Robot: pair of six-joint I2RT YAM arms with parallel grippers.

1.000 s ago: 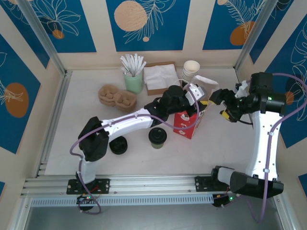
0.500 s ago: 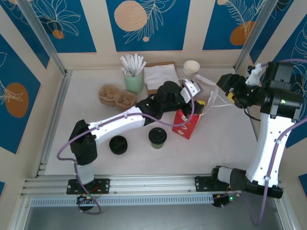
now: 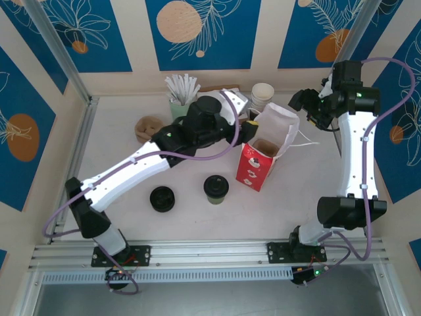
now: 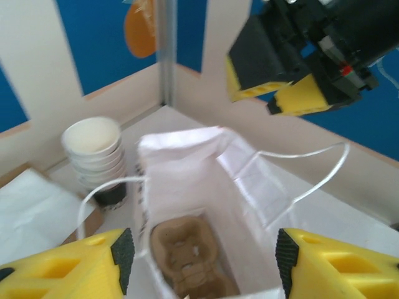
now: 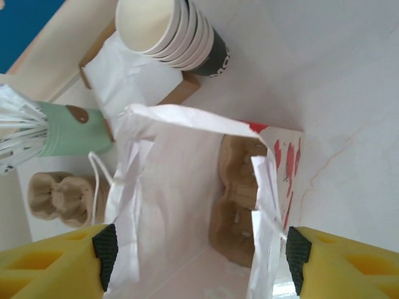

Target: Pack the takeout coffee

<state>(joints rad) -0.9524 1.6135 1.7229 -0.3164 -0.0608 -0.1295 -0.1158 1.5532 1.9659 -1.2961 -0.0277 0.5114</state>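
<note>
White table (image 3: 302,197) bore the coffee (image 3: 216,187) beside the opened bag (image 3: 253,168). Left pincer (image 4: 202,249) and right pincer (image 5: 196,249) hovered spread, empty; next, probably, one must descend and grasp the coffee.

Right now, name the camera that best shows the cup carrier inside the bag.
Left wrist: it looks straight down the bag onto the cup carrier, its moulded pockets visible, though blurred. Right wrist shows the carrier against one bag wall, partly hidden by a fold. Top external gives a brown patch in the bag's mouth.
</note>
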